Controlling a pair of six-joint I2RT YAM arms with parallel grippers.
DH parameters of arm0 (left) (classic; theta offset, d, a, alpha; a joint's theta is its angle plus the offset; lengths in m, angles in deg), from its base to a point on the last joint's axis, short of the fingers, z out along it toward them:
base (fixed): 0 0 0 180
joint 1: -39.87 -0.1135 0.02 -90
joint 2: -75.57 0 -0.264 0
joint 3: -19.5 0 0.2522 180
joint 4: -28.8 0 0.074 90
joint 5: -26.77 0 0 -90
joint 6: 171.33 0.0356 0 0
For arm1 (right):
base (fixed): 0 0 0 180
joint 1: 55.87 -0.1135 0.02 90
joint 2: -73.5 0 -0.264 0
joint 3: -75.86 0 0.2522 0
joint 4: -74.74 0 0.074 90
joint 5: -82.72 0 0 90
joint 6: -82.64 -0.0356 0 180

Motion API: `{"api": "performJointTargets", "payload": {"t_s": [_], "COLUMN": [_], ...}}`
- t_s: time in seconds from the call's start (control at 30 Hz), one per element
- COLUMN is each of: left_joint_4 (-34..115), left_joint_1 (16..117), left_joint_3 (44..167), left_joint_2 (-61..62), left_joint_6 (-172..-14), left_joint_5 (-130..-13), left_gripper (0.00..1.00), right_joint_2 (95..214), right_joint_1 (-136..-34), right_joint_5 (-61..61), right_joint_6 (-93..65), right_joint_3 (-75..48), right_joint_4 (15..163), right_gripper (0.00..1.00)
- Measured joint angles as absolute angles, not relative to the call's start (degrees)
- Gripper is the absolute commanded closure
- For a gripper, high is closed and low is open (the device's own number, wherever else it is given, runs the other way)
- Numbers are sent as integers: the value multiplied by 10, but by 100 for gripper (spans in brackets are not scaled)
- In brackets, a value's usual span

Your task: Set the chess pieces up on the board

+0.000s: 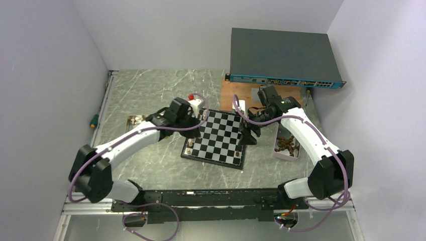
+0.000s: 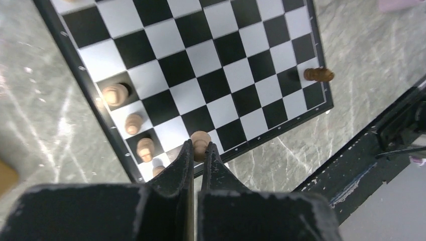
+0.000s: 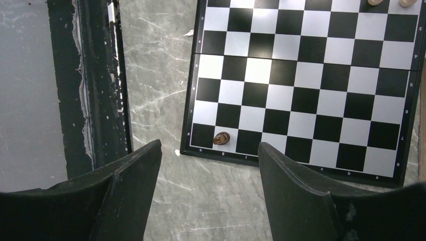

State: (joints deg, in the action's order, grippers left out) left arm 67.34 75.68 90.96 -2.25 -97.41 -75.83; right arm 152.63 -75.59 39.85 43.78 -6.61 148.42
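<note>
Grey marble bench (image 1: 150,95) carries the board (image 1: 217,134). The left gripper (image 2: 200,150) pinches a light tan piece (image 2: 201,138) over the board's corner. The right gripper (image 3: 210,145) stands wide above a dark piece (image 3: 221,138) standing upright.

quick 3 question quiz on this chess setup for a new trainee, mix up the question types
1. True or false: the right jaws hold a dark piece.
2. What do the left jaws pinch? A) a light piece B) a dark piece C) nothing
3. Fill in: the spare dark pieces lie in a pink ___ to the right of the board.

Key
1. False: the right jaws stand open and empty over the board's edge.
2. A
3. tray
</note>
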Motion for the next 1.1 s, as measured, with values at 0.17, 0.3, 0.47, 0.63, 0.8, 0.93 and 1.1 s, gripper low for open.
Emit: {"api": "performJointTargets", "payload": {"t_s": [0.17, 0.3, 0.47, 0.63, 0.8, 0.93, 1.1], "left_joint_4": [686, 705, 712, 716, 725, 725, 729], "left_joint_1": [814, 843, 862, 869, 871, 871, 872], "left_joint_3": [946, 993, 1012, 1019, 1019, 1019, 1019], "left_joint_2": [-116, -172, -200, -228, -243, -248, -251], "left_joint_6": [-997, -1006, -1011, -1016, -1019, -1020, -1021], "left_joint_5": [-706, -669, -649, -644, -634, -628, -622], "left_gripper": [100, 100, 100, 99, 97, 85, 73], "right_joint_2": [1526, 1523, 1521, 1521, 1521, 1521, 1521], "right_joint_1": [-756, -756, -756, -756, -758, -762, -771], "right_joint_5": [395, 392, 392, 393, 393, 393, 392], "right_joint_6": [428, 420, 411, 406, 404, 404, 403], "right_joint_3": [-66, -60, -48, -43, -40, -40, -40], "right_joint_4": [1481, 1469, 1458, 1451, 1445, 1441, 1439], "right_gripper": [27, 27, 27, 27, 27, 27, 27]}}
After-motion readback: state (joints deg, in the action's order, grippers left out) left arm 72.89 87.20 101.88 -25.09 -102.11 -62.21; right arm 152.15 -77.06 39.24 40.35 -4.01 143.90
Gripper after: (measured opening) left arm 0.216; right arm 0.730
